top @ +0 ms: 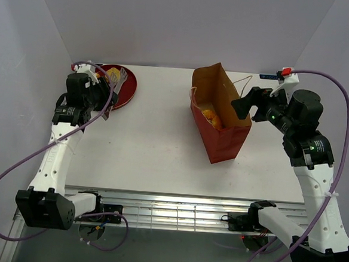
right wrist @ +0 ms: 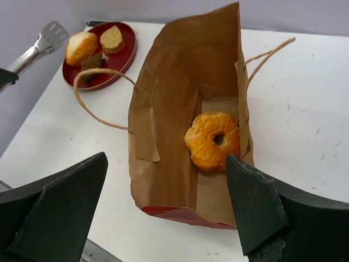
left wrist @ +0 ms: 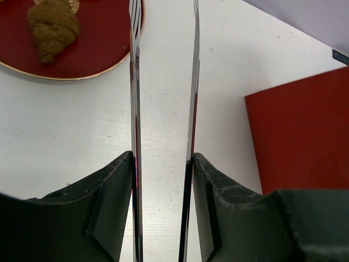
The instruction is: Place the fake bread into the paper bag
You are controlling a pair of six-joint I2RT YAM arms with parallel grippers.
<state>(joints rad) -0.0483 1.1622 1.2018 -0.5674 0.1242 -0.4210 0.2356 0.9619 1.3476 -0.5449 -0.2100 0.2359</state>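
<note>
The paper bag (top: 225, 134) stands open mid-table; it also shows in the right wrist view (right wrist: 174, 82) and the left wrist view (left wrist: 305, 136). An orange ridged bun (right wrist: 212, 141) lies inside on its bottom. On the round red plate (right wrist: 122, 60) sit a golden oval roll (right wrist: 80, 47), a yellow-brown piece (right wrist: 112, 37) and a dark brown piece (left wrist: 53, 27). My left gripper (left wrist: 162, 158) holds metal tongs (left wrist: 135, 82), whose blades stand apart and empty beside the plate. My right gripper (right wrist: 166, 161) is open and empty, just above the bag's right rim.
The red plate (top: 128, 89) is at the far left corner, under my left arm. The bag's pale string handles (right wrist: 90, 93) hang out on both sides. White walls close the table at the back and sides.
</note>
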